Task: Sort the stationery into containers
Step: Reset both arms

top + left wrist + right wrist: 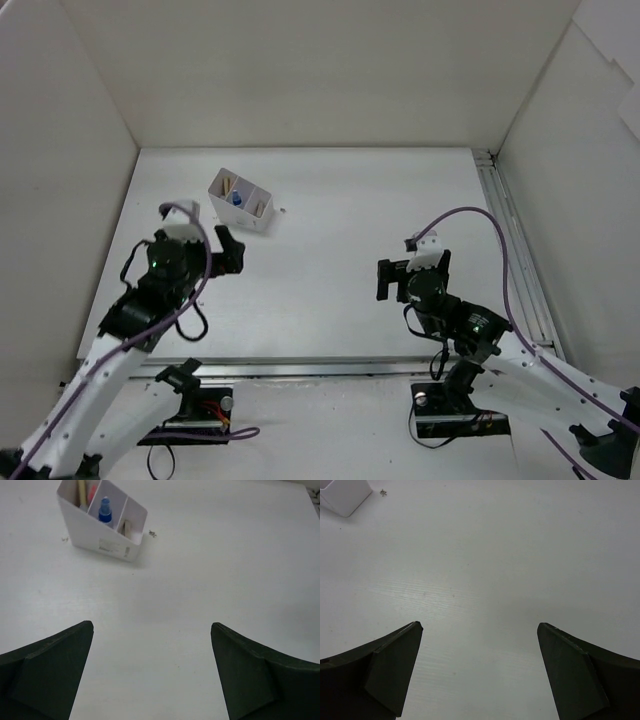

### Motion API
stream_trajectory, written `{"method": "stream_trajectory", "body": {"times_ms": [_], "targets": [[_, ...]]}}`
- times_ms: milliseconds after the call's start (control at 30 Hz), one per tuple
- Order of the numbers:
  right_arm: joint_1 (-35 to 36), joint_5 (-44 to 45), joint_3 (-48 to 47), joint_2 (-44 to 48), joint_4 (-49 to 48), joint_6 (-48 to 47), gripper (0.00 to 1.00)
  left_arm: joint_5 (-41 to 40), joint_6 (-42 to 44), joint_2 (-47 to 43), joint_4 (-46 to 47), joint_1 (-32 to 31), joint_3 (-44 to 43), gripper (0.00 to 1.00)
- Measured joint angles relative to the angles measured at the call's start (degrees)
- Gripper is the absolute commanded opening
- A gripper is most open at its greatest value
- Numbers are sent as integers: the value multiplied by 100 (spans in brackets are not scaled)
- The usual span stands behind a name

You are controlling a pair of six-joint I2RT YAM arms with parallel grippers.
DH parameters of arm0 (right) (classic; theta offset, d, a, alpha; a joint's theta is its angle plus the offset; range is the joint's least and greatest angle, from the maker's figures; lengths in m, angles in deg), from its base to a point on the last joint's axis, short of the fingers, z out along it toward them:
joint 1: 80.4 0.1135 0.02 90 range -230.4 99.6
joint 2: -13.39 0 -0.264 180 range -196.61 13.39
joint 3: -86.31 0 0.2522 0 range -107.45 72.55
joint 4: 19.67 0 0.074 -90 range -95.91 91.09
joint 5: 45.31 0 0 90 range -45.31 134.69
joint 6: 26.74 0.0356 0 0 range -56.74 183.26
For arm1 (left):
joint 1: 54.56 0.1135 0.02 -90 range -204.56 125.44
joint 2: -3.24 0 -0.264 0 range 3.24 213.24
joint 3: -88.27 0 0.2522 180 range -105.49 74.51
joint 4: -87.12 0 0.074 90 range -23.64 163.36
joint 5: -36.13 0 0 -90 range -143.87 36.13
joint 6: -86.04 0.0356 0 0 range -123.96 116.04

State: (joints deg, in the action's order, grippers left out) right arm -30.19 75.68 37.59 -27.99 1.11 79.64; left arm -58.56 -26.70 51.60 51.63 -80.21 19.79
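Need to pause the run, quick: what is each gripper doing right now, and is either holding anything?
Black two-finger left gripper: open, holding nothing.
Black two-finger right gripper: open, holding nothing.

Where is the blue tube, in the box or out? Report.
In. The blue tube sits in the middle compartment of the white box.

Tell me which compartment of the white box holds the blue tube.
The middle compartment: the blue tube stands there, with nothing blue on either side.
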Motion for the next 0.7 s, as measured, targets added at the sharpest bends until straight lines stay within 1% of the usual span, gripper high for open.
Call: {"method": "stream_trajectory", "body": {"times_ms": [100,167,267,433,700], "targets": [[0,192,11,37,101,212,98,-435,-455,-1207,-361,-13,791,100],[0,321,22,74,116,343,98,-662,-673,-1867,-577,-35,1113,100],[0,492,55,122,133,529,98,-870,-920,-2448,-743,-105,1386,100],[0,636,144,153,138,778,98,-999,-1056,-2500,-835,-127,1434,100],[0,916,358,455,175,946,98,-1064,-1073,-1980,-920,-160,1355,100]]}}
